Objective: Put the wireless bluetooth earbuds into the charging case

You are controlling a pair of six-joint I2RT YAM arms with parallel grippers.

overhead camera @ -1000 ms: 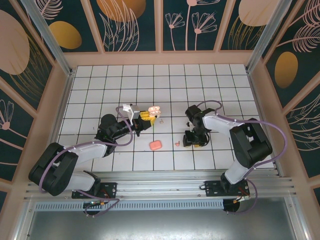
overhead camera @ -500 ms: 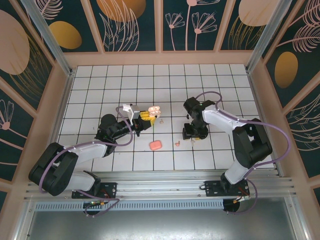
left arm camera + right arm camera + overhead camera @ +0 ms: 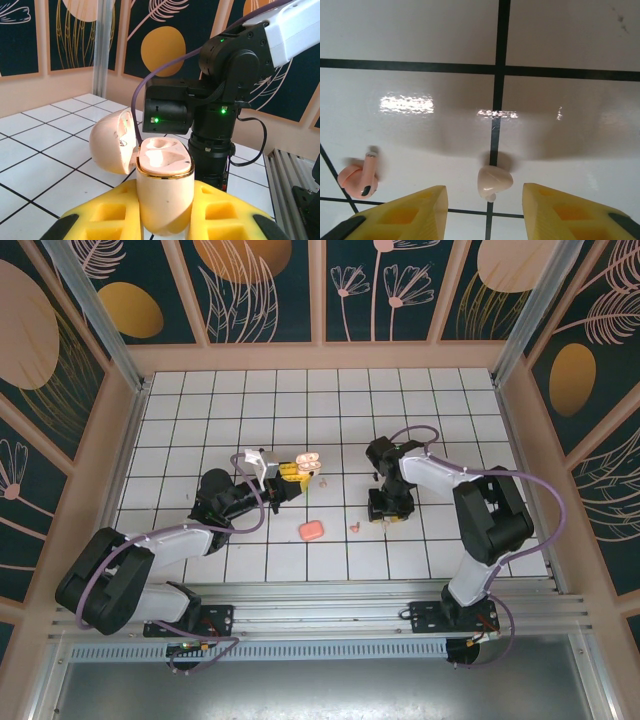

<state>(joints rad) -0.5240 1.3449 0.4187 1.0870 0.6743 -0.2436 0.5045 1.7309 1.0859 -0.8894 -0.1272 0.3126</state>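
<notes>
**A:** Since a second ago the right arm has drawn its elbow inward, while the right gripper has barely left its spot, right of centre and toward the near edge of the table. The left arm hasn't shifted.

**B:** And the fingers?

**A:** Parted, straddling a pale earbud on a grid line without touching it. The left gripper is clamped on the charging case, its lid swung open.

**B:** What might go wrong?

**A:** The bud lies nearer one finger. I'd guess that pad meets it first and the rounded shell skids or pops out.

**B:** Do the views differ?

**A:** The right wrist camera shows that offset and a coral earbud off to the side. From above, the pale bud is too small to judge. The left wrist camera shows the case's sockets empty. The top view adds a closed coral case near the front edge.
</notes>
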